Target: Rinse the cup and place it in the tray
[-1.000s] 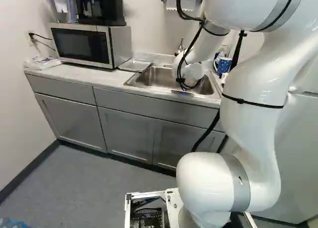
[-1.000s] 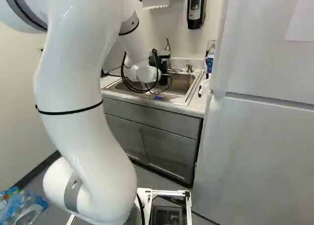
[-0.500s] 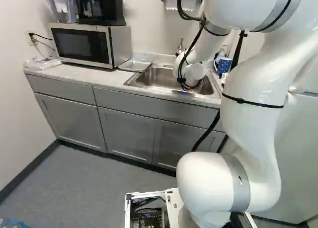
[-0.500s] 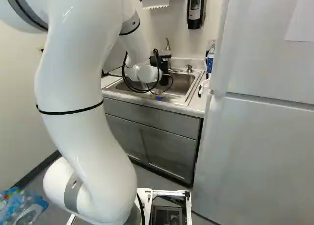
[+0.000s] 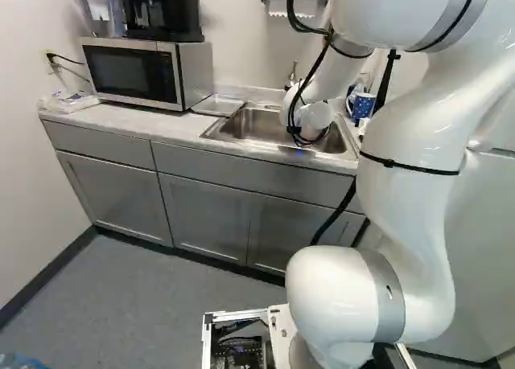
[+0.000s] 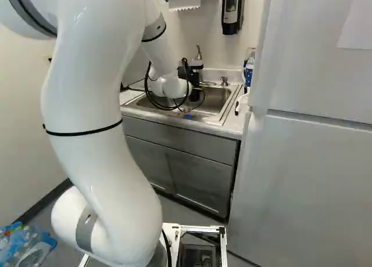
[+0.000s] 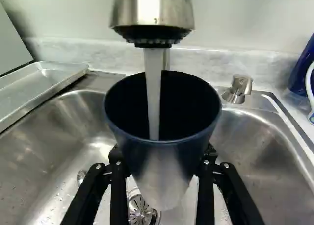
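Jaws stand against opposite sides of 1 dark blue cup point(image 7: 164, 171), gripping it between them with its mouth up and open. Over it hangs the faucet head point(image 7: 152, 12), and 1 stream of water point(image 7: 153, 97) runs from it past the rim and down inside the cup. Below is the metal sink point(image 7: 34, 181), with drops on its floor and the drain point(image 7: 140, 212) partly hidden by the cup. The white arm point(image 5: 410, 184) reaches over the sink's front edge.

Beside the sink, on the surface point(image 5: 161, 124), lies 1 shallow metal tray point(image 7: 44, 87), apart from the cup; the microwave point(image 5: 133, 73) stands next to it. On the sink's other side, at the back, is 1 blue mug point(image 5: 362, 105) with white spots. At the right of the right base view stands the tall pale refrigerator point(image 6: 308, 174).
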`<state>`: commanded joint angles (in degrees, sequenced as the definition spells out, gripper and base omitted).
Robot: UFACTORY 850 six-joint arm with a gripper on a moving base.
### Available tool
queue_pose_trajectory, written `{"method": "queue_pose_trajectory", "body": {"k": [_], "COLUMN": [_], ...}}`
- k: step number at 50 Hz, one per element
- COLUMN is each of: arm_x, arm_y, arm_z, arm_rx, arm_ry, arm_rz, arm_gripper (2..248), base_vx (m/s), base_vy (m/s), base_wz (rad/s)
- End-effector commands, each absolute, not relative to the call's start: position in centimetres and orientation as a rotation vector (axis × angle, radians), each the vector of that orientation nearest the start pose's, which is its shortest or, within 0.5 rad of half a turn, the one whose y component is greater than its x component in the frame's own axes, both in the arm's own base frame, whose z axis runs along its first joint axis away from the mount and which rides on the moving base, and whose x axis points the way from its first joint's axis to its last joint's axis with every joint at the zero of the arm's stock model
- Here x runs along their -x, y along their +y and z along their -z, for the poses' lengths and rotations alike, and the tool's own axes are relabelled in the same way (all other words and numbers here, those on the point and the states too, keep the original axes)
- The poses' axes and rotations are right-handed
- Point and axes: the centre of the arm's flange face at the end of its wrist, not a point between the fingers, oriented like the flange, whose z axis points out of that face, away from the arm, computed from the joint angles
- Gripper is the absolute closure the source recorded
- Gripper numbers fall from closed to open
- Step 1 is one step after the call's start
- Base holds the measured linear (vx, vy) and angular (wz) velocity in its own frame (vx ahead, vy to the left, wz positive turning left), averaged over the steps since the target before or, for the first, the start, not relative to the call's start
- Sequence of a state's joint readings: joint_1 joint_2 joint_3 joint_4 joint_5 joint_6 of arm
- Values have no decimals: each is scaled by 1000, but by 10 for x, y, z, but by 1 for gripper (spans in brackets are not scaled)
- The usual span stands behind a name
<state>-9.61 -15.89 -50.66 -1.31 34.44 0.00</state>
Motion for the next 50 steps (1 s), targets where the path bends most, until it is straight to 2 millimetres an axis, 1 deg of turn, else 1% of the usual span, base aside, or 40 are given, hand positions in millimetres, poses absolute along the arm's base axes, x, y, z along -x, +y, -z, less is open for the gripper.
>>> {"method": "queue_pose_trajectory", "body": {"k": [8, 50], "arm_x": [-549, -549], "arm_y": [-93, -93], "arm_z": [-443, -443], "arm_rx": [2659, 2659], "arm_ry": [208, 208], "arm_rz": [1834, 1834], "arm_gripper": [126, 126], "base_vx": [0, 0], "base_vy": [0, 0], "base_wz": [0, 0]}}
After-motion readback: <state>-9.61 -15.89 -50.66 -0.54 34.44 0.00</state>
